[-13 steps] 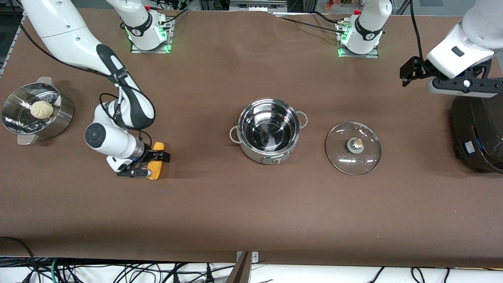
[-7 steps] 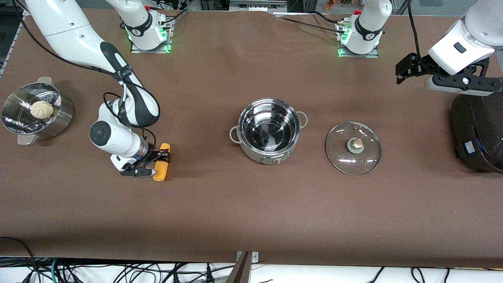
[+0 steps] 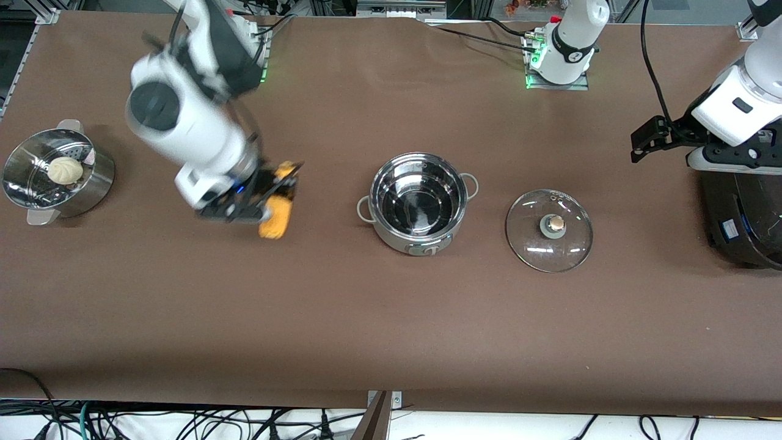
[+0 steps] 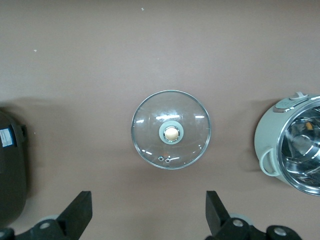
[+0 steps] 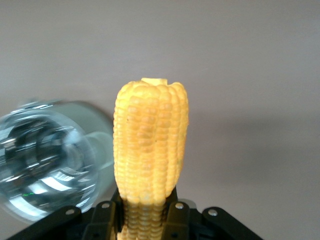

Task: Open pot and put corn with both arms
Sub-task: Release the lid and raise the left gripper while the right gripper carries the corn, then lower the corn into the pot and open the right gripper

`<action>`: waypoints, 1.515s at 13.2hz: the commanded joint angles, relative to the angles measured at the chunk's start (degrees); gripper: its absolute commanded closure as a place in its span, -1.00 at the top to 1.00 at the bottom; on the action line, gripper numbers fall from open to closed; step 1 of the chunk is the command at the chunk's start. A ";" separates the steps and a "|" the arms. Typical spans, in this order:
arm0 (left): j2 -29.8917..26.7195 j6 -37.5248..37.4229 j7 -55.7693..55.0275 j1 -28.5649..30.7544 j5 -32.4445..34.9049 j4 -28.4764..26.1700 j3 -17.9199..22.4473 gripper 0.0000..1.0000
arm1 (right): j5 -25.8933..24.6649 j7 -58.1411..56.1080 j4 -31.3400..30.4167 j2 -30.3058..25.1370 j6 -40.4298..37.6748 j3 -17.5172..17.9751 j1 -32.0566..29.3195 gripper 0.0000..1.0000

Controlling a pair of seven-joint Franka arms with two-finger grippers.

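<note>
The corn (image 3: pixel 274 211), a yellow-orange cob, is gripped at one end by my right gripper (image 3: pixel 267 194), which is shut on it and holds it in the air over bare table between the steamer bowl and the pot. In the right wrist view the corn (image 5: pixel 150 140) stands up out of the gripper (image 5: pixel 145 212), with the pot (image 5: pixel 35 170) off to one side. The steel pot (image 3: pixel 400 239) stands open and empty mid-table. Its glass lid (image 3: pixel 568 244) lies flat beside it toward the left arm's end. My left gripper (image 3: pixel 649 139) is open and empty, high near the black cooker; its wrist view looks down on the lid (image 4: pixel 150 125).
A perforated steel steamer bowl (image 3: pixel 91 186) holding a white bun (image 3: pixel 65 169) stands at the right arm's end. A large black cooker (image 3: pixel 742 208) stands at the left arm's end, under the left arm's wrist. Brown table (image 3: pixel 391 330) lies nearer the camera.
My right gripper has lifted the corn off the table and carried it up and toward the pot. The left arm has shifted slightly near the cooker. Pot and lid have not moved.
</note>
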 commanded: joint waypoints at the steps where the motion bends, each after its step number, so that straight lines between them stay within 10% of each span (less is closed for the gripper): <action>1: -1.09 -0.15 0.17 -0.32 -0.12 -0.71 0.88 1.00 | -5.20 10.54 13.03 12.10 -1.12 -0.52 10.58 -1.00; 10: -1.01 -1.74 0.26 0.30 -0.03 0.00 0.18 1.00 | -14.26 21.91 22.64 31.90 11.54 -5.70 25.12 -1.00; 11: -1.09 -1.83 0.26 0.30 -0.03 0.00 0.18 1.00 | -14.35 21.99 22.47 32.26 11.54 -5.70 25.29 -0.43; 12: -1.09 -1.92 0.34 0.39 -0.03 0.00 0.26 1.00 | -14.79 22.17 22.21 32.44 11.46 -5.79 25.47 0.97; 20: -1.01 -2.18 0.61 0.39 -0.03 0.08 0.35 1.00 | -17.87 10.62 25.19 18.58 -12.33 -5.70 15.83 1.00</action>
